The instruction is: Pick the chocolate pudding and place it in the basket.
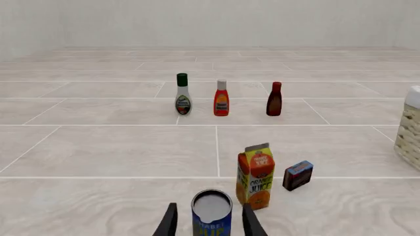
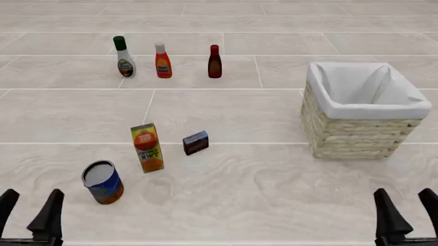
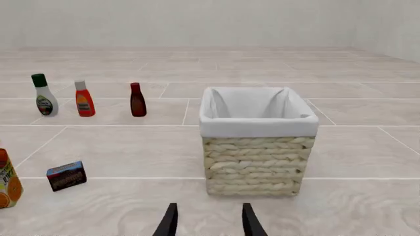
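Pale wood-grain tabletop (image 2: 274,195), scored with thin tile-like lines, runs back to a plain whitish wall. Left of centre in the front view lies the chocolate pudding (image 2: 196,142), a small dark brown box with a blue top and red edging, just beside an upright orange juice carton (image 2: 147,147). A blue can (image 2: 103,182) stands lower left. Three bottles (image 2: 163,60) line the upper left. At right sits the basket (image 2: 362,110), pale wicker with white liner. Left gripper (image 2: 27,215) and right gripper (image 2: 405,212) sit at the bottom corners, fingers spread, holding nothing.
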`<control>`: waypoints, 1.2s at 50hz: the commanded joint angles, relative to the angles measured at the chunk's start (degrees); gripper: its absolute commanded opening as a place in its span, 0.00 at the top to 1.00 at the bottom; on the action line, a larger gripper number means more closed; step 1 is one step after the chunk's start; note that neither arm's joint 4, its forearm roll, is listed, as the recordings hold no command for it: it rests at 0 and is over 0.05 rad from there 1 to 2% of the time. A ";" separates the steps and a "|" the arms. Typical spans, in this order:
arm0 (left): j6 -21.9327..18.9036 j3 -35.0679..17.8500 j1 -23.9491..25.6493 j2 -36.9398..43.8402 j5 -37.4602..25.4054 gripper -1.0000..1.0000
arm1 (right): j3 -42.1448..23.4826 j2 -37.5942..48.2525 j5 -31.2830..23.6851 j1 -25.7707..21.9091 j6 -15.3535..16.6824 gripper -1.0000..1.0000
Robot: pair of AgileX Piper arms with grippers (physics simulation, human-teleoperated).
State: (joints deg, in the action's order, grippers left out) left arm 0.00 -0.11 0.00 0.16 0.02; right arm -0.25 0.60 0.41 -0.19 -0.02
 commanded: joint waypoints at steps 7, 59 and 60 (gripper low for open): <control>0.05 -0.14 -0.01 0.32 0.11 0.00 | 0.21 -0.36 -0.58 -0.01 0.56 0.00; -0.26 -0.21 0.02 0.08 0.09 0.00 | -26.47 34.35 1.80 -18.17 21.80 0.00; -0.15 -0.22 0.00 0.13 0.02 0.00 | -27.53 36.16 1.87 -19.00 23.22 0.00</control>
State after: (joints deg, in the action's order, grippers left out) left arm -0.16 -0.29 0.00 0.30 0.13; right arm -21.28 27.17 1.87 -14.40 17.25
